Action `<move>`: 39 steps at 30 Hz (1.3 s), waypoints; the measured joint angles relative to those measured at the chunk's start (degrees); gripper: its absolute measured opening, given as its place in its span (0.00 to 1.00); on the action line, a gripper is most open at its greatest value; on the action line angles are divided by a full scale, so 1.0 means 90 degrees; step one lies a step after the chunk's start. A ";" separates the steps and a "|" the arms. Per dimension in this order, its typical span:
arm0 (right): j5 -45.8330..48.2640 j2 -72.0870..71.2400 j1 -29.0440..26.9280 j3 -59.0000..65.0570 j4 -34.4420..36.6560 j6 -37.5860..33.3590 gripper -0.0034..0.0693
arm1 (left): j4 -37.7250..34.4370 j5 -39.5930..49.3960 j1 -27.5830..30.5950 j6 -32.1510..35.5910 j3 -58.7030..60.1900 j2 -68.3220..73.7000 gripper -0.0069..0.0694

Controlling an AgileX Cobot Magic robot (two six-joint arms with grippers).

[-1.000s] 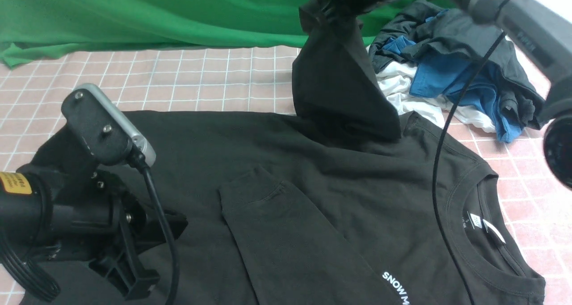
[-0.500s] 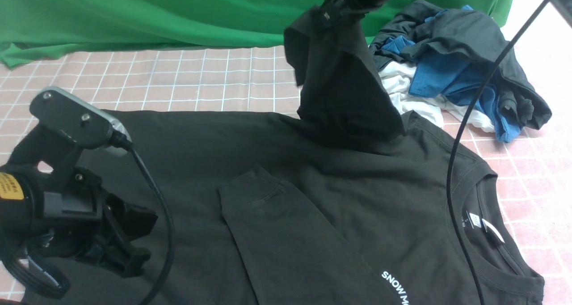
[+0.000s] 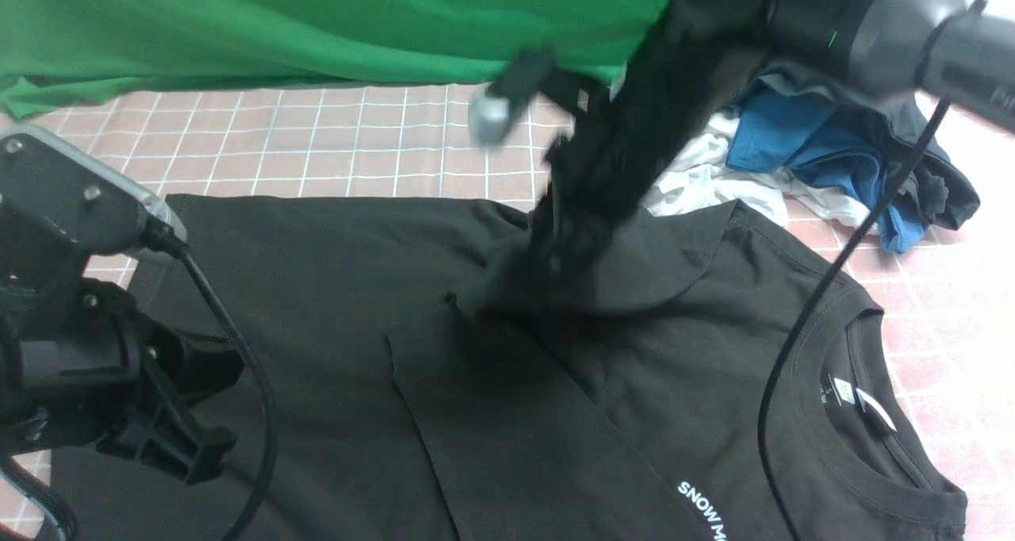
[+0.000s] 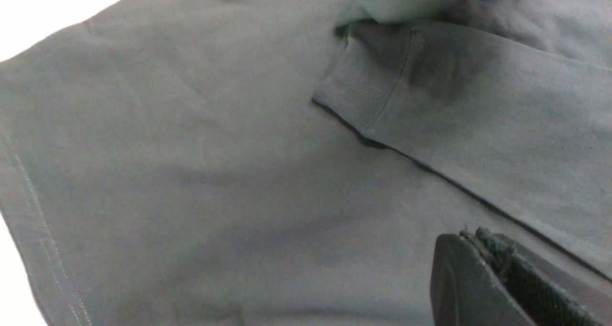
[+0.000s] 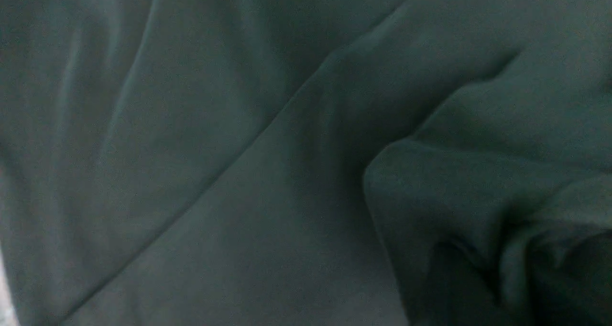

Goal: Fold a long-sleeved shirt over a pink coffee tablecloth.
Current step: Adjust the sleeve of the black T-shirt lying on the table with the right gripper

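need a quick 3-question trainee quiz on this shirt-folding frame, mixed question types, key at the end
1. True or false: the sleeve with white lettering lies flat across the body of the long-sleeved shirt.
2. The shirt lies on: A) bare wood B) the pink coffee tablecloth C) a blue towel.
3. Which arm reaches down onto the bunched second sleeve?
Key: 1 true; 2 B; 3 the right arm.
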 joint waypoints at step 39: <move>-0.3420 0.0976 0.1407 0.0135 -0.3348 0.4045 0.65 | -0.0051 -0.0410 0.0000 -0.0049 0.0359 -0.0006 0.11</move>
